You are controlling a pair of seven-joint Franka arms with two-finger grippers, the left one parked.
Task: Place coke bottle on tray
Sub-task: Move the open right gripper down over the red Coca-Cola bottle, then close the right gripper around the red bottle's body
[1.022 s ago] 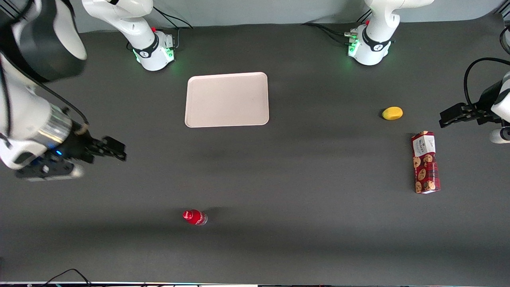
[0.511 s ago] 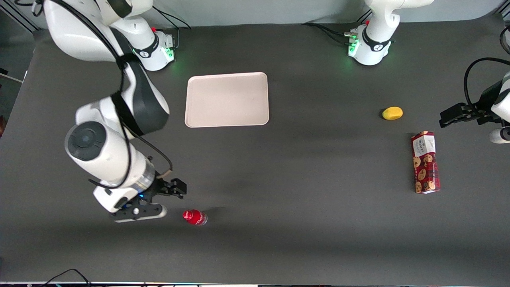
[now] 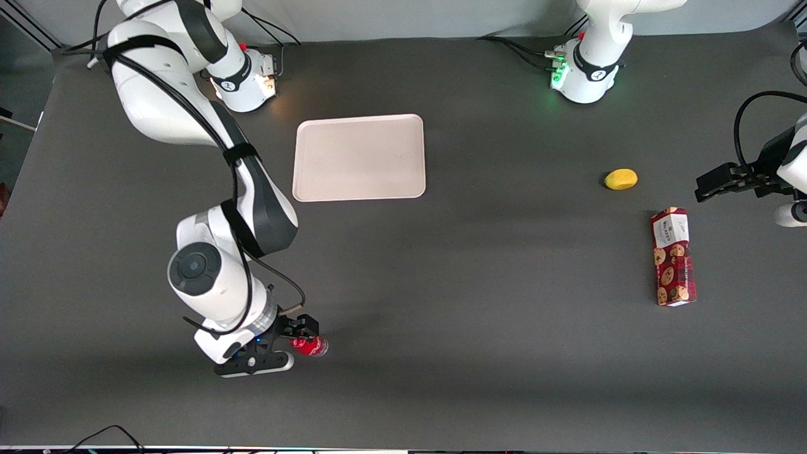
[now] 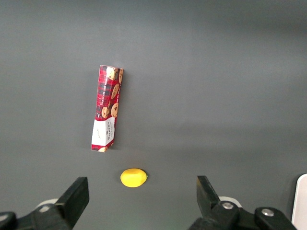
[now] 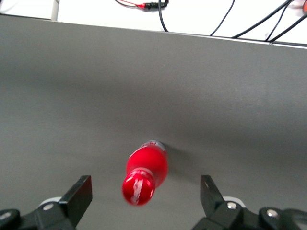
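Observation:
The coke bottle [image 3: 317, 346], small with a red cap and red label, stands upright on the dark table, nearer the front camera than the tray. My right gripper [image 3: 297, 335] is well above the bottle. In the right wrist view the gripper [image 5: 144, 197] is open, and the bottle [image 5: 146, 170] shows between its fingers [image 5: 79, 193] with a gap on each side. The pale pink-beige tray [image 3: 359, 157] lies flat and bare, farther from the front camera than the bottle.
A yellow lemon-like fruit [image 3: 621, 179] and a red cookie box [image 3: 673, 256] lie toward the parked arm's end of the table; both also show in the left wrist view, the fruit [image 4: 133, 177] and the box [image 4: 106, 108]. Cables lie off the table edge [image 5: 158, 5].
My right arm has swung in from the working arm's end and come down toward the front camera, bringing the open gripper above the bottle. The bottle and tray have not moved.

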